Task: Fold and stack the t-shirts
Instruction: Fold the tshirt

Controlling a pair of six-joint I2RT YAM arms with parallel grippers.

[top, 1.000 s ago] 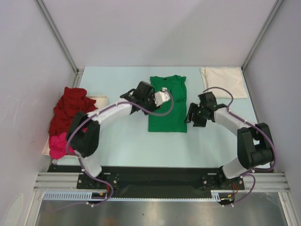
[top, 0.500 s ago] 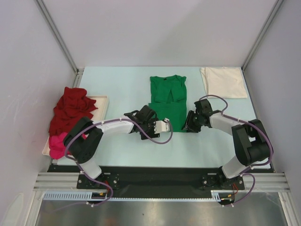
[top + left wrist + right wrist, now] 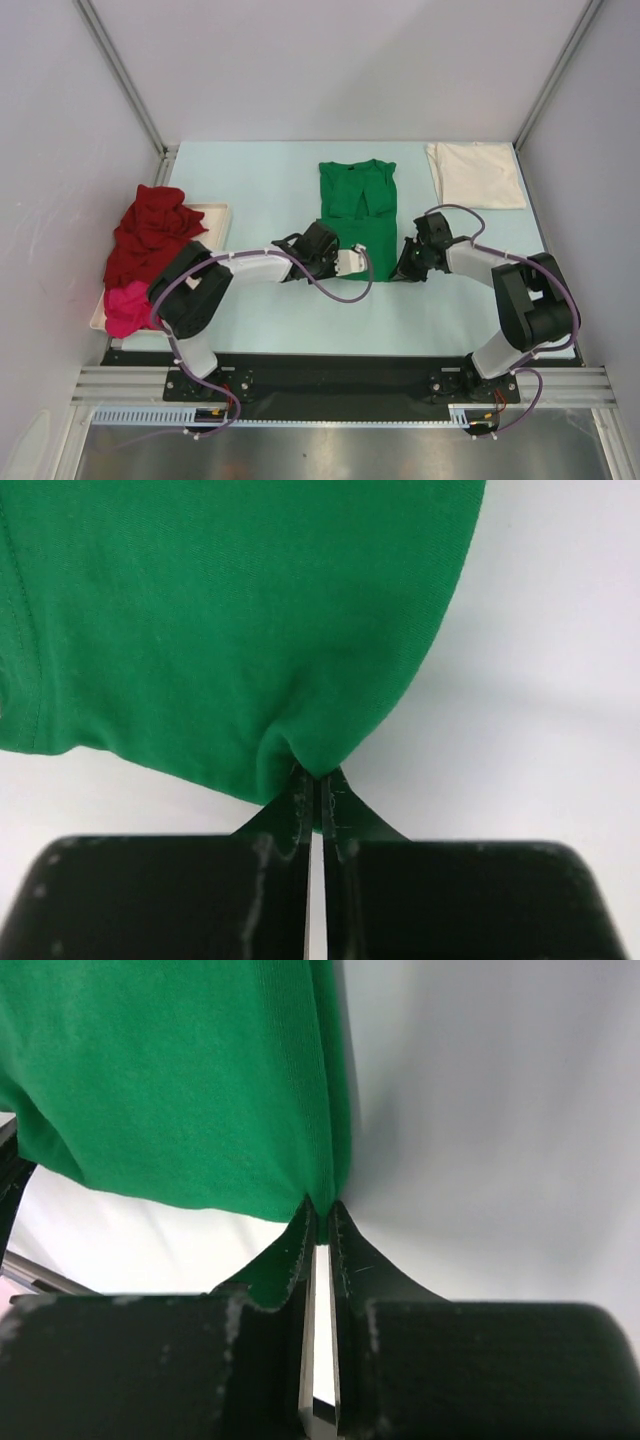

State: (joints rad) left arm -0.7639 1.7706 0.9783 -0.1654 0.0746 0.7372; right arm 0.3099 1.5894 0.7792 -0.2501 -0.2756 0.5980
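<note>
Left end effector (image 3: 318,780) and right end effector (image 3: 320,1210) clench the green t-shirt (image 3: 357,210) hem; lifting it collarward looks next.

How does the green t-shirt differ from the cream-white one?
The green t-shirt lies mid-table, the cream-white t-shirt at the far right corner. The green one is a long rectangle with sleeves folded in; the cream-white one is a shorter, squarer fold. The left end effector and right end effector pinch the green one's near corners; nothing touches the cream-white one. Both lie flat.

Pale table (image 3: 270,310), green tee (image 3: 355,195) ctr, cream tee (image 3: 478,175) far R, tray (image 3: 216,210) L
</note>
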